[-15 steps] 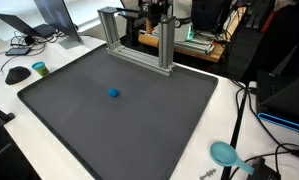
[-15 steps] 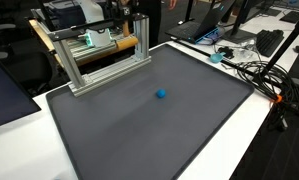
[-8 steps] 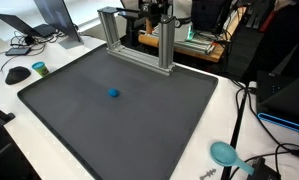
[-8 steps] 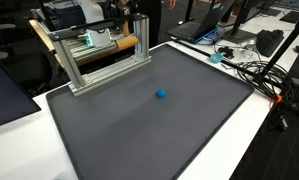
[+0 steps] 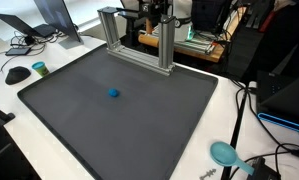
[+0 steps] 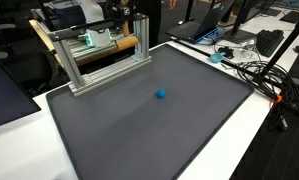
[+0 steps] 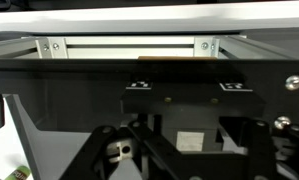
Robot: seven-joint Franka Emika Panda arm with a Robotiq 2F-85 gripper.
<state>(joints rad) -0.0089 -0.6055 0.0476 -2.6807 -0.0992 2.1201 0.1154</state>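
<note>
Behind the far edge of the mat: the gripper point(image 7: 157, 150) sits close to the aluminium frame point(image 5: 166, 45), well back from the open work surface.
Gripper state: cannot tell. The wrist view shows only dark linkage low in the picture, with the fingertips not distinguishable. Nothing is seen held.
Gripper contact: none visible with any item.
Aluminium frame: upright at the far edge of the mat, with two posts, a top bar and a base rail. It shows in both exterior views point(image 6: 142, 35), and its pale rail point(image 7: 129, 45) runs across the top of the wrist view.
Blue ball: small and alone, resting on the mat point(image 5: 139, 125). It lies left of centre in an exterior view point(image 5: 113, 93) and right of centre in an exterior view point(image 6: 161, 95). It is well apart from the frame and from the gripper.
Mat: dark grey, flat, covering most of the white table point(image 5: 34, 140).
Teal round-headed item: near right corner of the table, off the mat point(image 5: 224, 152).
Black mouse: left of the mat, on the table point(image 5: 17, 74), with a small teal tub point(image 5: 38, 68) just beside it.
Cables: bundled on the right side of the table point(image 6: 261, 72), off the mat.
Green-lit board: behind the frame, on the far side point(image 6: 94, 40).
</note>
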